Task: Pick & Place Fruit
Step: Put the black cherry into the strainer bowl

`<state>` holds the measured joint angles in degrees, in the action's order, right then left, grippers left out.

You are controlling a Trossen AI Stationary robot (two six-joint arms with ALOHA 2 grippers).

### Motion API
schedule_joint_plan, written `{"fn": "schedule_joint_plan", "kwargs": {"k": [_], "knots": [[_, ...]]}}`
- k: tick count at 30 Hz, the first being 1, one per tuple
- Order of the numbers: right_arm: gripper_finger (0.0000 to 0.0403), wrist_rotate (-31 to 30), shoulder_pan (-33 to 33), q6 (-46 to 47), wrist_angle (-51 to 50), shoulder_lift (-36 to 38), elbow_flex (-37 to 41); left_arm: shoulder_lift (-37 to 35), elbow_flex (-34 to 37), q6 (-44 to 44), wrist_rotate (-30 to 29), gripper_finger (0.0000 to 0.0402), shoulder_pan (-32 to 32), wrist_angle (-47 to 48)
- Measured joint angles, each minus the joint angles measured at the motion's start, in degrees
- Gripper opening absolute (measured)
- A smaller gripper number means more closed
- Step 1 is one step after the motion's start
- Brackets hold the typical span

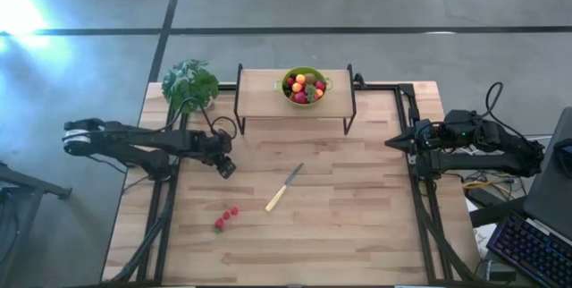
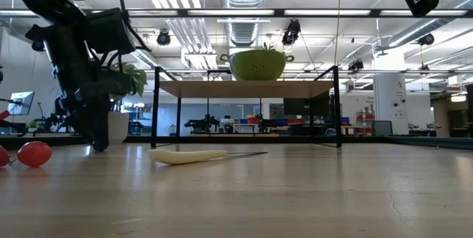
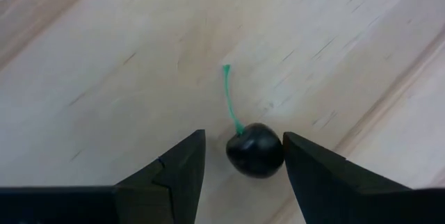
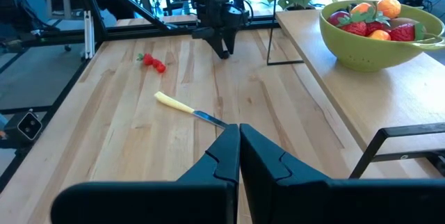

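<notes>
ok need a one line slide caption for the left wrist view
Left gripper open over the wooden table, its fingers either side of a dark cherry with a green stem.

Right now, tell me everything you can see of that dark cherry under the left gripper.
The dark cherry is small, round, glossy, near black, with a thin green stem pointing away from the gripper. It lies on the wooden table, between the open fingers of the left gripper; only the right finger appears to touch it.
</notes>
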<state>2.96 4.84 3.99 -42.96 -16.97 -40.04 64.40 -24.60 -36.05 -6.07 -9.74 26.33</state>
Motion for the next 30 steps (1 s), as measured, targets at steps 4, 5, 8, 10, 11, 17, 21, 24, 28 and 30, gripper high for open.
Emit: {"fn": "schedule_joint_plan", "kwargs": {"k": [4,5,8,10,11,17,21,24,28,30], "knots": [[0.0008,0.00,0.01,0.00,0.01,0.00,0.00,0.00,0.38,0.01,-0.05,0.0188,0.00,-0.04],[0.0008,0.00,0.02,0.00,0.00,0.00,-0.01,0.00,0.42,0.02,-0.10,0.0182,-0.02,-0.03],[0.0008,0.00,0.02,0.00,0.00,0.00,-0.01,0.00,0.48,0.02,-0.28,0.0158,-0.02,-0.16],[0.0008,0.00,0.01,0.00,0.02,0.00,0.01,0.00,0.52,0.00,0.02,0.0139,-0.02,-1.07],[0.0008,0.00,0.00,0.00,0.02,0.00,-0.01,0.00,0.52,0.04,0.01,0.0131,0.00,-1.80],[0.0008,0.00,0.02,0.00,0.00,0.00,-0.01,0.00,0.52,0.18,0.02,0.0115,-0.02,-3.81],[0.0008,0.00,0.00,0.00,0.02,0.00,0.00,0.00,0.52,0.24,0.02,0.0135,-0.02,-3.78],[0.0008,0.00,0.00,0.00,0.00,0.00,-0.01,0.00,0.52,0.32,0.02,0.0137,-0.02,-3.78],[0.0008,0.00,0.00,0.00,0.01,0.01,0.00,0.00,0.52,0.61,0.02,0.0122,-0.02,-3.79],[0.0008,0.00,0.01,0.00,0.02,0.01,-0.01,0.00,0.52,0.61,0.02,0.0118,-0.02,-3.82]]}}
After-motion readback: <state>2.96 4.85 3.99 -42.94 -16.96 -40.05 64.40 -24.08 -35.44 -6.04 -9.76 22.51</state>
